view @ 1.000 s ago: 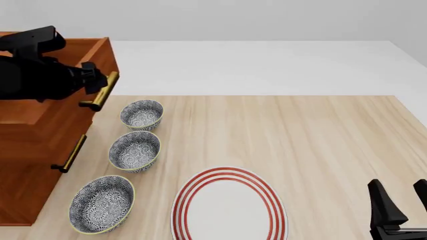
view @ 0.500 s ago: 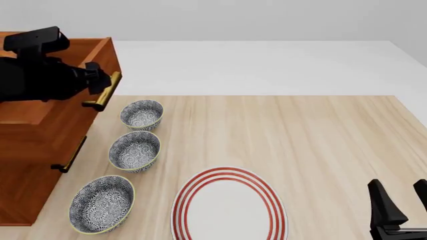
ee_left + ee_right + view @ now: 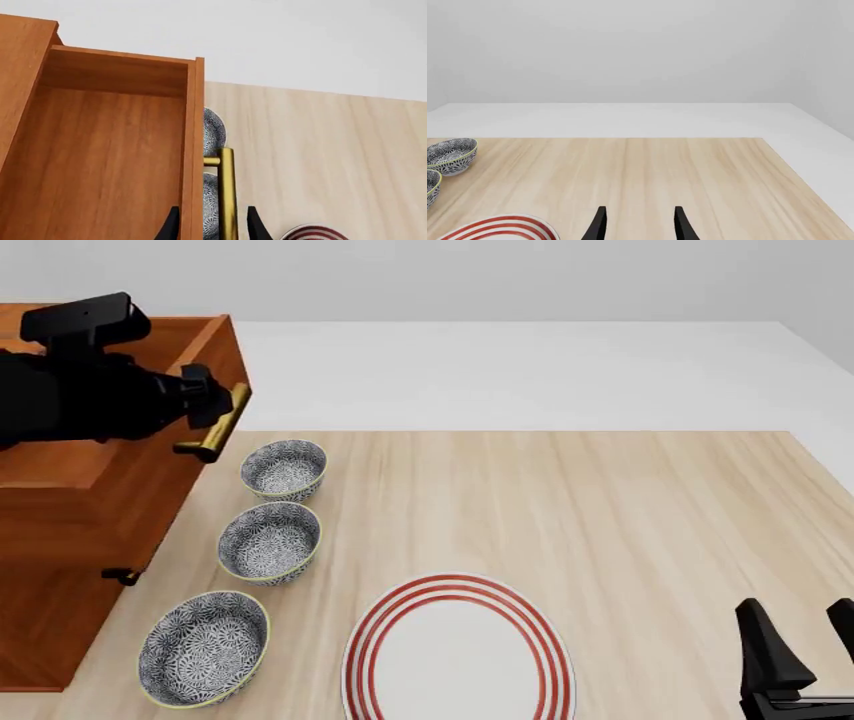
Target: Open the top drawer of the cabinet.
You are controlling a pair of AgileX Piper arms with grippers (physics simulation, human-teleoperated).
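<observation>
We see the cabinet (image 3: 67, 580), reddish-brown wood, standing at the table's left edge. Its top drawer (image 3: 147, 455) is pulled out rightward, its brass bar handle (image 3: 220, 420) over the table's far-left corner.

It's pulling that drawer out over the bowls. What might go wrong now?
The left tool straddles the brass handle and the drawer front, so it might slip off mid-pull. The top drawer already overhangs toward the nearest bowl; pulled much further, it might leave the cabinet and drop.
</observation>
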